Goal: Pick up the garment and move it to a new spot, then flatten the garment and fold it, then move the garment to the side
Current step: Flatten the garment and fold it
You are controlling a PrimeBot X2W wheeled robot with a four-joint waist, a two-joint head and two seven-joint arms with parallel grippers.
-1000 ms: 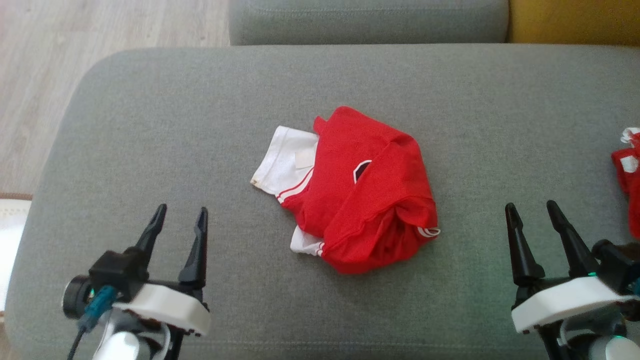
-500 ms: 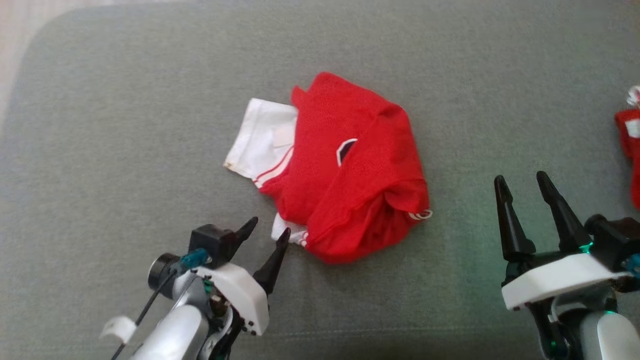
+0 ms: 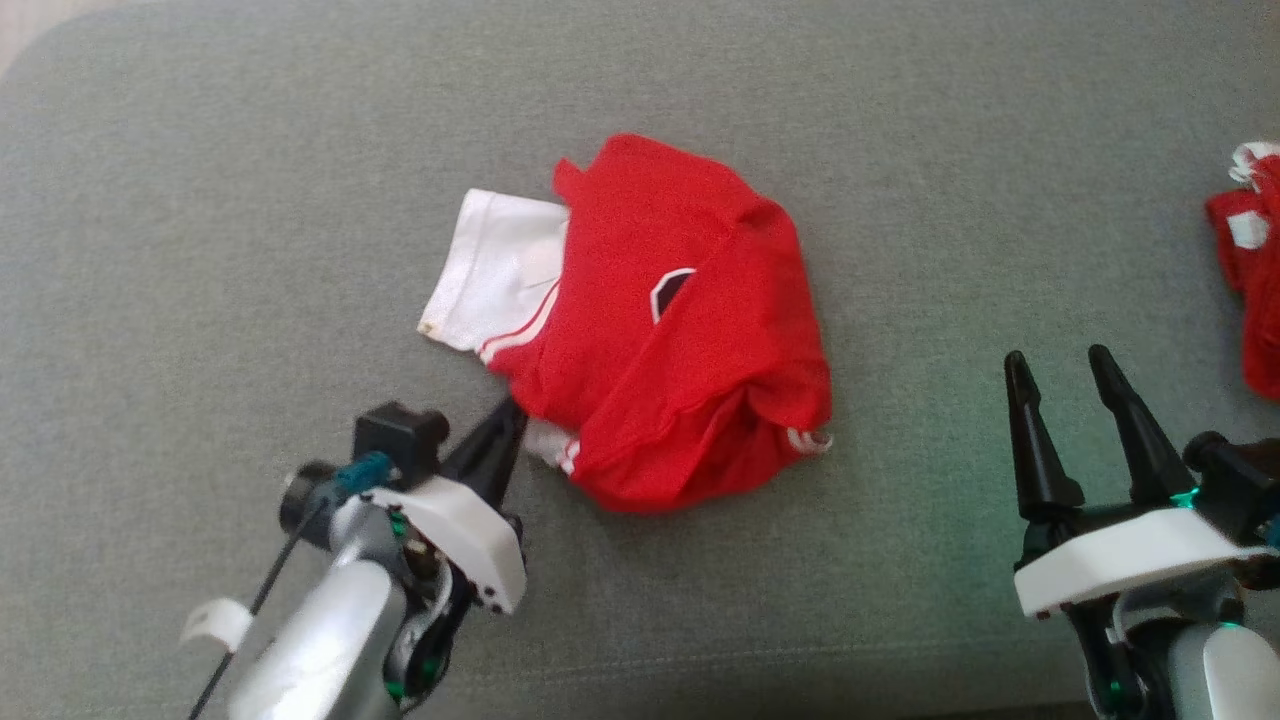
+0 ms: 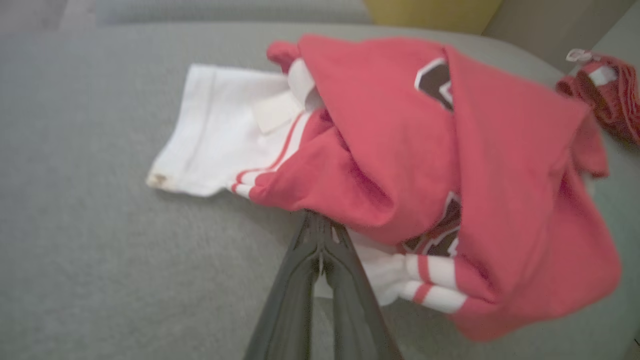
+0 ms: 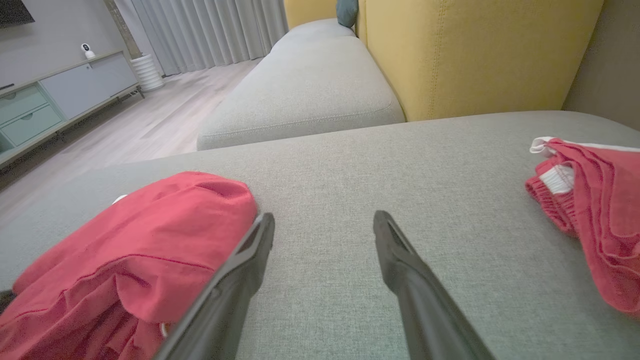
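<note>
Left wrist view shows left gripper [image 4: 320, 223] pinching garment [image 4: 390, 130]; right wrist, yellow backrest [image 5: 475, 50]

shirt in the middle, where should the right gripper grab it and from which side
The striped cuff at its near right corner: it sticks out low from the bunched shirt, facing the open right gripper. Come from the right, low along the cushion. The left gripper is shut on the near left edge.

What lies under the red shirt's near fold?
Beneath the fold a white striped cuff pokes out, on the grey cushion. The shut left gripper reaches under it; whether it pinches cloth is hidden.
</note>
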